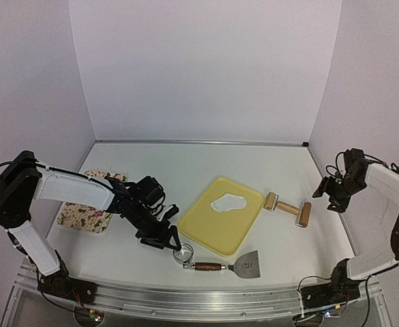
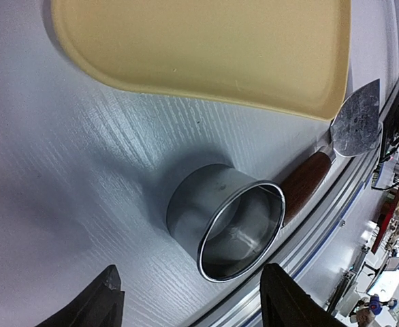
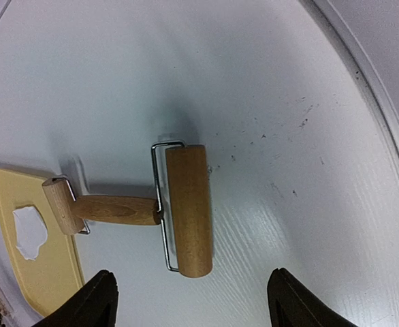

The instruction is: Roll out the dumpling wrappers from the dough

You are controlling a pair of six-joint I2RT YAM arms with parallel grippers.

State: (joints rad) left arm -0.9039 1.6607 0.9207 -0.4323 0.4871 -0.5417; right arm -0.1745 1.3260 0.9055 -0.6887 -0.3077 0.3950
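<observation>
We judged board, at centre, served as work surface. Floral tray at left, half under left arm; contents we could not tell. Roller lay beside board; right claw hung over it, spread open, empty. Dough, one ragged piece, lay on board; we saw no round wrappers. Ring sat just ahead of left claw, open, empty, likely to cut next.

Dough on board; roller right; ring, scraper front.
</observation>
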